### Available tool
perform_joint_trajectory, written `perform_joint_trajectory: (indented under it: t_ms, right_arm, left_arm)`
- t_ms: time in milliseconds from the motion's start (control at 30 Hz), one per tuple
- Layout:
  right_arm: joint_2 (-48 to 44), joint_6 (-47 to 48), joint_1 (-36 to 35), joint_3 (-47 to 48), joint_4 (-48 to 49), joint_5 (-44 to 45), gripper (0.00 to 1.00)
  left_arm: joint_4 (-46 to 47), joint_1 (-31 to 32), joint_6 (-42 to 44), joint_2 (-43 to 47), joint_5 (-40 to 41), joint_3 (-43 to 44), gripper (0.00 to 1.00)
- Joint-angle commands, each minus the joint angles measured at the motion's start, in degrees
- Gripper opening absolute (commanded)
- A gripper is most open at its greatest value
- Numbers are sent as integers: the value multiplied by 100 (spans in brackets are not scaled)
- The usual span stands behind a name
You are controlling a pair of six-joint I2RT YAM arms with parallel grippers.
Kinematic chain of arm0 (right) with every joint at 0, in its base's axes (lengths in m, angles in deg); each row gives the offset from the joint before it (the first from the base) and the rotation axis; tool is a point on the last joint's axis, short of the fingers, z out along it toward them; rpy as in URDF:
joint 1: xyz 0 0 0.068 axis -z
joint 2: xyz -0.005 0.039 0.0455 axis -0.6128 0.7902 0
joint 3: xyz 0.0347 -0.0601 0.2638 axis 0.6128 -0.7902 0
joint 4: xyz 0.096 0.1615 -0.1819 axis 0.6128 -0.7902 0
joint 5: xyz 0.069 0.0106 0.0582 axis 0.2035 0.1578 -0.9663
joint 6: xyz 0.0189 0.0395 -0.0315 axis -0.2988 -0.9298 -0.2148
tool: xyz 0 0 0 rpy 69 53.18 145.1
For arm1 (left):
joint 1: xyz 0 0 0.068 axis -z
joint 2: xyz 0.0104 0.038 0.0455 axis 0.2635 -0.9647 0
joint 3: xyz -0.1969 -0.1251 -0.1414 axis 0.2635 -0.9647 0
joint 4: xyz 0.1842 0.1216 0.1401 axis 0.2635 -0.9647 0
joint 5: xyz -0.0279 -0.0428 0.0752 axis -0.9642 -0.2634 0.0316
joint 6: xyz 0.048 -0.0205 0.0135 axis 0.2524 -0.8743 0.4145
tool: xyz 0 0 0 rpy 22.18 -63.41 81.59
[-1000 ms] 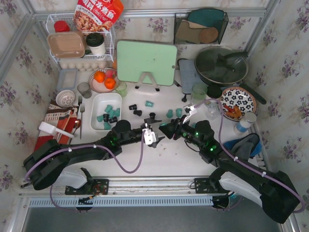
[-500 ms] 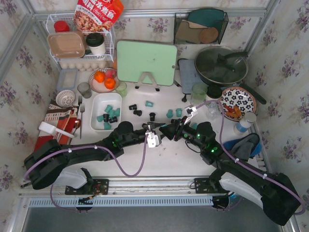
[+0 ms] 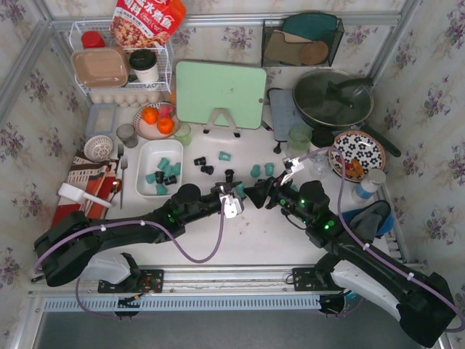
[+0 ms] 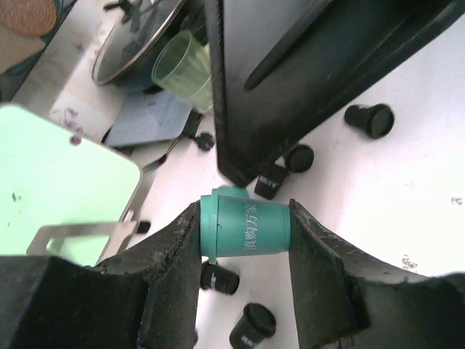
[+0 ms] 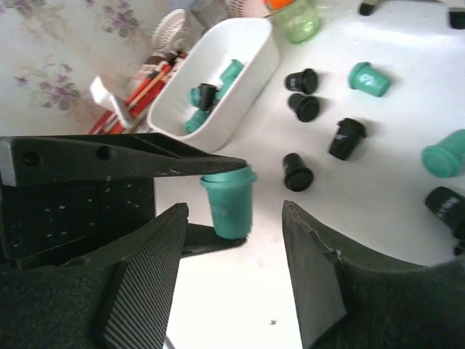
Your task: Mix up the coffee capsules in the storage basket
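Observation:
My left gripper [image 3: 237, 193] is shut on a teal coffee capsule [image 4: 245, 229], its fingers pressing the capsule's rim and base, held above the table's middle. My right gripper [image 3: 256, 195] faces it tip to tip and is open. Its jaws stand wide on either side of the same capsule [image 5: 229, 203] without touching it. The white storage basket [image 3: 154, 150] lies to the left with several teal and black capsules [image 3: 163, 174] in it. More capsules lie loose on the table, black ones [image 3: 208, 170] and teal ones [image 3: 256, 171].
A green cutting board [image 3: 220, 93] stands on its rack at the back. A lidded pan [image 3: 333, 98], a green cup [image 3: 299, 136] and a patterned plate [image 3: 357, 154] are at the right. A fruit plate [image 3: 155, 120] and a wire rack [image 3: 120, 65] are back left.
The left gripper closed on the teal capsule. The right gripper's jaws opened and let the capsule go.

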Motion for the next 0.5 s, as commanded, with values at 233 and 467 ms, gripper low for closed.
perform_joint_trajectory:
  t_ms: [233,467]
  right_arm:
    - [891,1752,-9,479,-1123,1901,57]
    - [2078,1889,-32,563,-98,1193,59]
  left_arm:
    - [-1128,-1387,-1849,441,2546,165,13]
    - [-1981,-2813,-3338,521,3066,155,14]
